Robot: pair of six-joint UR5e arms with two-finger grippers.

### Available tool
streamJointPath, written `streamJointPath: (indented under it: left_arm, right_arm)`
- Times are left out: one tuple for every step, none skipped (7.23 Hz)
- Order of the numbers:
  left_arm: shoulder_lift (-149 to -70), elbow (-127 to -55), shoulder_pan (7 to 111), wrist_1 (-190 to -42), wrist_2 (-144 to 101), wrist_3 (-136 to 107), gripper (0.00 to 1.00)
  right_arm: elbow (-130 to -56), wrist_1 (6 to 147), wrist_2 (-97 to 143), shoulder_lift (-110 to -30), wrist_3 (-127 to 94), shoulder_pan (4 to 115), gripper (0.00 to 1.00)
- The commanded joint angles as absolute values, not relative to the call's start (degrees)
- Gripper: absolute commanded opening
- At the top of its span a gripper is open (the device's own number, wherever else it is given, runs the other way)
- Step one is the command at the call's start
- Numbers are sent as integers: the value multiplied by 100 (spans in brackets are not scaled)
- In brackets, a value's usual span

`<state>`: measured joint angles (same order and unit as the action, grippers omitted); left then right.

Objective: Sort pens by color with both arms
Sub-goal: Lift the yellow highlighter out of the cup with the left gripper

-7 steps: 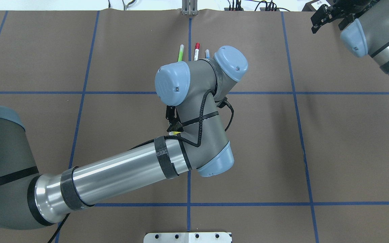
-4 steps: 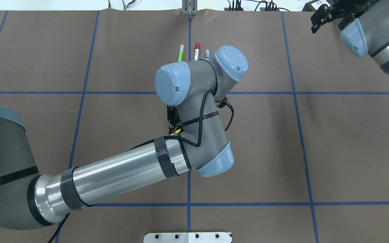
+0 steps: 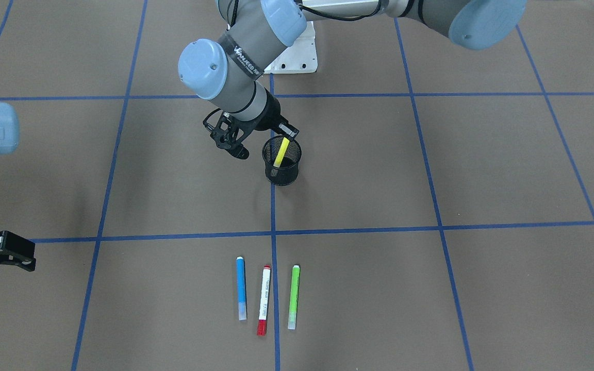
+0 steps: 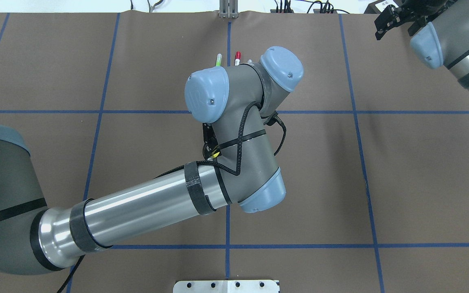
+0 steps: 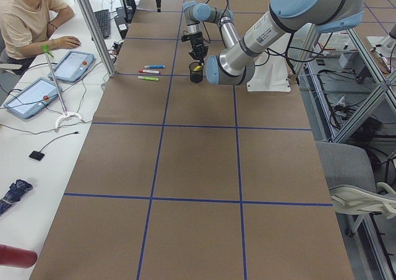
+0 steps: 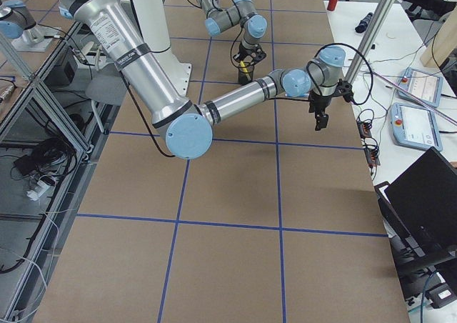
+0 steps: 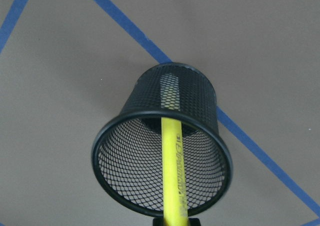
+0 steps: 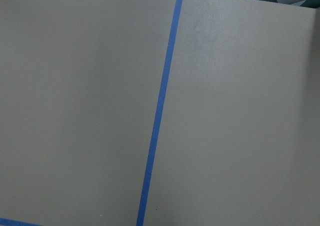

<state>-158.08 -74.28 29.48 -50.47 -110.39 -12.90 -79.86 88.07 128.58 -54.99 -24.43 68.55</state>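
Note:
My left gripper [image 3: 287, 137] is shut on the top end of the yellow pen [image 3: 281, 152]. The pen slants down into the black mesh cup [image 3: 282, 172] near the table's middle. In the left wrist view the yellow pen [image 7: 172, 171] runs from my fingertips at the bottom edge into the cup [image 7: 115, 131]. The blue pen [image 3: 241, 288], the white pen with red ends [image 3: 263, 300] and the green pen [image 3: 293, 297] lie side by side on the table beyond the cup. My right gripper [image 4: 397, 22] is open and empty at the far right corner.
The brown table cover [image 3: 431, 170] carries a grid of blue tape lines. The white pedestal base [image 3: 297, 56] stands at the robot's edge. An operator [image 5: 28, 13] with tablets sits at a side desk. In the overhead view the left arm [image 4: 234, 106] hides the cup.
My left wrist has shifted slightly toward the far side and now covers more of the three lying pens. The yellow pen moved with it. The right arm has not moved.

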Motion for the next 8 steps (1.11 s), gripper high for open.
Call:
streamJointPath:
  left_arm:
    - [-15777, -8004, 3023, -4616, -11056, -1283, 0]
    - [-15759, -8337, 3180, -4449, -11074, -1283, 0]
    - [-15750, -8767, 3338, -4186, -11170, -1283, 0]
    - [-15750, -9015, 3618, -4079, -11484, -1301, 0]
    - [-15741, -9131, 3987, -4069, -11809, -1301, 0]
    - [-15741, -9132, 4260, -4078, -12039, -1571, 0]
    - [-15741, -9132, 4376, -4139, -12076, -2130, 0]
    - [-15672, -9141, 4516, -4435, -12163, -2597, 0]
  right_arm:
    - [-7989, 8807, 12858, -5493, -2443, 6864, 100]
    - [-7989, 8807, 12858, -5493, -2443, 6864, 100]
    - [-7998, 8807, 12858, -5493, -2443, 6864, 100]
    - [-7998, 8807, 12858, -5493, -2443, 6873, 100]
    - [-7998, 8798, 12867, -5502, -2435, 6899, 100]
    - [-7998, 8798, 12867, -5493, -2435, 6899, 100]
    - [-8015, 8798, 12876, -5493, -2435, 6899, 99]
    - [-8016, 8798, 12867, -5493, -2435, 6899, 99]
